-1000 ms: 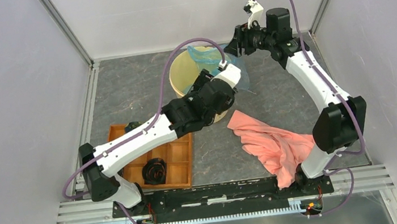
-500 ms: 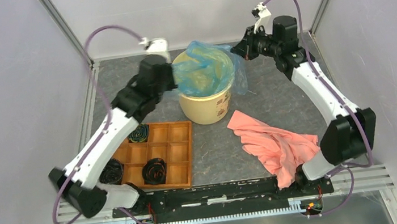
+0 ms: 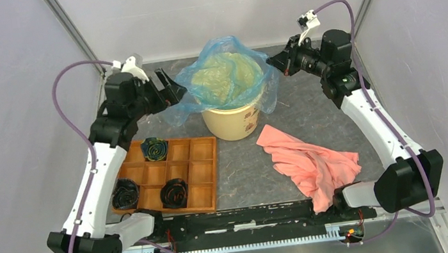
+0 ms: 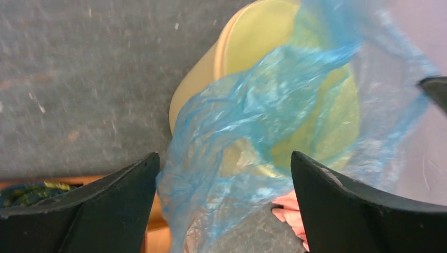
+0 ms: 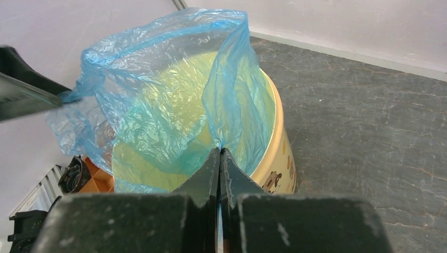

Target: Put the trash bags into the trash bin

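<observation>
The trash bag (image 3: 228,77), a thin light-blue film, is spread over the mouth of the tan trash bin (image 3: 234,124) and billows above its rim. My right gripper (image 3: 273,62) is at the bin's right rim, shut on the bag's edge; the right wrist view shows its fingertips (image 5: 220,152) pinching the film above the bin (image 5: 282,158). My left gripper (image 3: 172,91) is left of the bin and wide open. The bag's left flap (image 4: 221,158) hangs loose between its fingers (image 4: 113,203), unclamped.
A brown wooden compartment tray (image 3: 204,167) holding dark coiled items (image 3: 156,149) lies front left of the bin. A salmon-pink cloth (image 3: 309,161) is crumpled front right. Grey walls and a metal frame close in the table at the back and sides.
My left arm swung from over the bin to its left side, and that gripper closed and then opened wide. The right gripper shut on the bag's edge. The bag now spreads across the bin's mouth.
</observation>
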Controlling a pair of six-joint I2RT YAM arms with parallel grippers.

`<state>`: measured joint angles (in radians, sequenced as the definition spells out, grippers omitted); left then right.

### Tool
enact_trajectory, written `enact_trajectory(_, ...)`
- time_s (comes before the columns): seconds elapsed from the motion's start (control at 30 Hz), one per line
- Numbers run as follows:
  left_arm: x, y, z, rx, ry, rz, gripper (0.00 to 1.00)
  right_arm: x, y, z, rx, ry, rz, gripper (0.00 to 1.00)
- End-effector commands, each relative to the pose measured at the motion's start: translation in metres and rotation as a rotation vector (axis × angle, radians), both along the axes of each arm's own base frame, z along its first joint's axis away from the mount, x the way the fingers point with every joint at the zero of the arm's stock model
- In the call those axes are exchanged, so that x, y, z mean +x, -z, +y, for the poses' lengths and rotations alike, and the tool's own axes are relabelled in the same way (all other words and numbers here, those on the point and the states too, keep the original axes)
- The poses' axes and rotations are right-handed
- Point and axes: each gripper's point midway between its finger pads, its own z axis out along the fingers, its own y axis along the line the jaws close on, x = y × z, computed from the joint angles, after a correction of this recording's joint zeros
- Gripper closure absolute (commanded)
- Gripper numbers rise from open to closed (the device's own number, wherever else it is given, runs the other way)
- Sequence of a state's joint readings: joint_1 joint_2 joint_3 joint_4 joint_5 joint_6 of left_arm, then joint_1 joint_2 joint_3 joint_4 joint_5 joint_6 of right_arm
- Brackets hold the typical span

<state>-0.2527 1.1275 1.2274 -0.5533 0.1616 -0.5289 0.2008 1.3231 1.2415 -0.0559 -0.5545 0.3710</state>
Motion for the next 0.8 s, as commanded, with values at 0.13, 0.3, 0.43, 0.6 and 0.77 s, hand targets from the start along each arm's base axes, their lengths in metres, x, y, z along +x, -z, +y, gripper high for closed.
enact_trajectory(0.13,0.026,-0.1,-0.008,0.108,0.118,-0.196,0.0,-0.011,-0.017,0.0,0.005,-0.028,-0.066,0.99)
enact_trajectory(0.3,0.039,-0.105,-0.037,0.126,0.305,-0.229,0.0,-0.014,-0.024,-0.003,-0.007,-0.015,-0.082,1.0)
enact_trajectory(0.43,0.03,-0.11,-0.075,0.293,0.408,-0.387,0.0,-0.014,-0.026,-0.002,-0.007,-0.023,-0.086,0.99)
enact_trajectory(0.6,0.047,-0.101,-0.096,0.513,0.266,-0.399,0.0,-0.014,-0.025,-0.003,-0.03,-0.02,-0.09,1.0)
enact_trajectory(0.77,0.083,-0.076,-0.067,0.684,0.027,-0.29,0.0,-0.016,-0.014,-0.012,-0.075,0.02,-0.076,0.99)
